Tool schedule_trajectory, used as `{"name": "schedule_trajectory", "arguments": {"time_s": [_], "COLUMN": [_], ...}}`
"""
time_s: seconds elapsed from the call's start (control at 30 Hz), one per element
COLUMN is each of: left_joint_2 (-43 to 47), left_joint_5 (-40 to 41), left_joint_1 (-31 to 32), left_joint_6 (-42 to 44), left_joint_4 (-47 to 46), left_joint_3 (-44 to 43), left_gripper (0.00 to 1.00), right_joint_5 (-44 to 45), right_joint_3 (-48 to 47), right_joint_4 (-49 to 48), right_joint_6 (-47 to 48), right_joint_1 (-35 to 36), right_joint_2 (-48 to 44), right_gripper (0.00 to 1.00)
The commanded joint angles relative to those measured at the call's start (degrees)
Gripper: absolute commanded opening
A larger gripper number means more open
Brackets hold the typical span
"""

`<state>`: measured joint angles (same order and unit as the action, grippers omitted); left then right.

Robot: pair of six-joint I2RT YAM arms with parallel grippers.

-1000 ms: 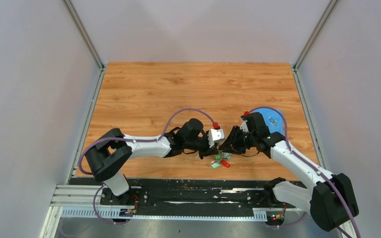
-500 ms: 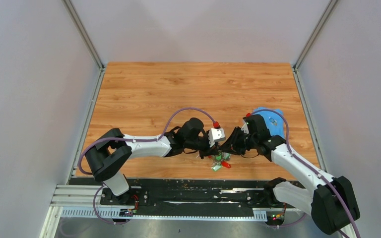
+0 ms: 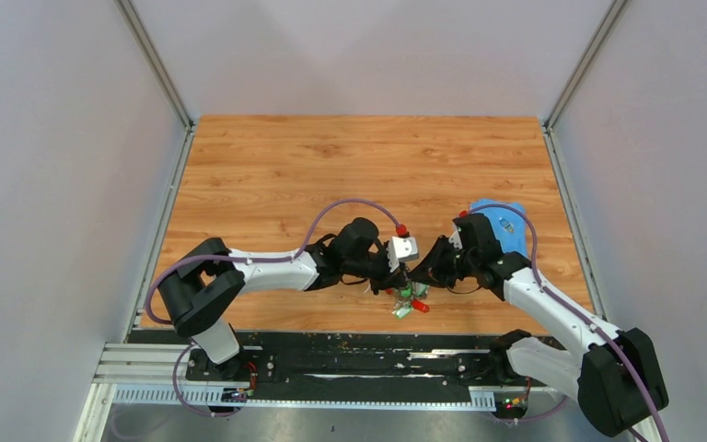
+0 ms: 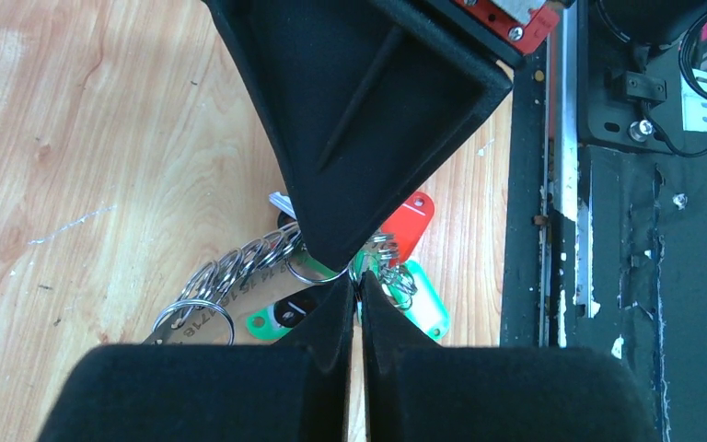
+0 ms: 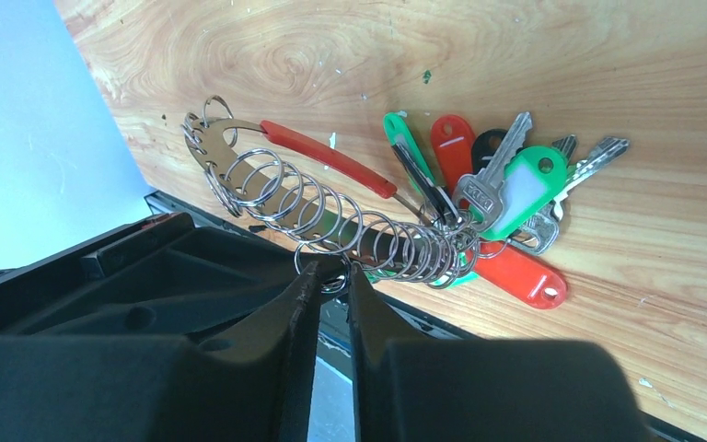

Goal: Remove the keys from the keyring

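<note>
The keys (image 5: pixel 506 189) lie in a fanned bunch on the wooden worktop (image 3: pixel 350 166), close to its near edge and about midway along it. Their plastic heads are green, red and black, and the silver blades point away from the bunch. They hang at one end of the keyring (image 5: pixel 322 212), a row of thin silvery loops strung along a flat metal piece. A red curved clip (image 5: pixel 330 158) arches beside that piece. The keyring rests on the wood and stretches from the keys towards the left edge of the worktop.

The two arms meet over this bundle. The left hand (image 4: pixel 354 308) has its fingers pressed flat together with no gap between them. Their tips come down at the small loops next to a green key head. I cannot tell whether a loop is nipped between them.

The right hand (image 5: pixel 331 276) stands only a narrow slit apart, and one silvery loop sits right at the mouth of that slit. I cannot tell whether the loop is gripped or merely lies there. In the left wrist view, a right finger (image 4: pixel 359 138) points its tip down just beside the left fingertips.

A blue cloth (image 3: pixel 508 224) lies beyond the right arm, near the worktop's right edge and well apart from the keys.
</note>
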<state>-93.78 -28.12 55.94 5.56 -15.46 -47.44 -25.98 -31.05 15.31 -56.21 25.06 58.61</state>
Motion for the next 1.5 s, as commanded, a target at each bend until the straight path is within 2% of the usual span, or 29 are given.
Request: {"name": "schedule_trajectory", "arguments": {"time_s": [0.0,0.57,0.77,1.03,1.1,1.17,1.47], "left_joint_2": [-0.88,-3.43,-4.37,-5.05,-5.10,-5.00,-3.99], "left_joint_5": [-2.06,-4.05,-4.39,-4.25,-4.09,-3.85,-2.14], "left_joint_1": [0.12,-0.55,-0.50,-0.48,-0.51,-0.51,-1.15], "left_joint_6": [-0.50,-4.15,-4.58,-4.85,-4.86,-4.92,-5.30], "left_joint_4": [-0.53,-0.53,-0.53,-0.53,-0.53,-0.53,-0.53], "left_joint_3": [-1.95,-3.66,-4.13,-3.98,-3.85,-3.67,-2.48], "left_gripper": [0.00,0.00,0.00,0.00,0.00,0.00,0.00], "right_joint_5": [1.10,0.13,-1.44,-1.88,-1.88,-1.96,-3.80], "right_joint_3": [-0.23,6.02,6.90,6.35,6.51,6.64,4.35], "right_joint_4": [-1.17,-3.94,-7.21,-8.47,-8.53,-8.35,-6.35], "right_joint_6": [-0.92,-5.73,-7.24,-7.55,-7.45,-7.15,-0.85], "right_joint_1": [-0.10,-1.40,-2.12,-2.43,-2.58,-2.86,-3.33], "right_joint_2": [-0.50,-3.39,-2.43,-1.22,-1.09,-0.96,-0.69], "right_gripper": [0.19,0.28,0.28,0.19,0.13,0.02,0.01]}}
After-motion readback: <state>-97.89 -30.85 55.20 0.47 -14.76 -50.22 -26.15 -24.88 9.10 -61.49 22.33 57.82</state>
